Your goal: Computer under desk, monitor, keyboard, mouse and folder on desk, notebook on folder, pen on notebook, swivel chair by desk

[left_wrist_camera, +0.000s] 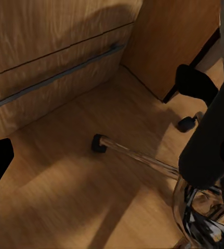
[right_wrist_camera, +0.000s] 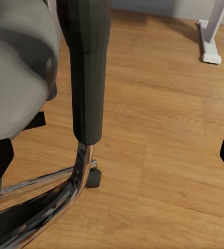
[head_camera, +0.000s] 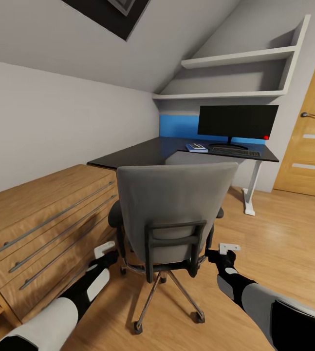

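even soft daylight — wrist views dimmer, shadowed, slightly blurred

The head view looks forward and down from behind the swivel chair [head_camera: 174,214], across its grey back to the counter [head_camera: 142,152] in the far corner. The left wrist view sits low and close beside the chair, facing the wooden floor [left_wrist_camera: 65,197] and drawer chest [left_wrist_camera: 49,57]. The right wrist view, equally near, faces the chair's armrest post [right_wrist_camera: 87,72]. All three share the chair's chrome base.
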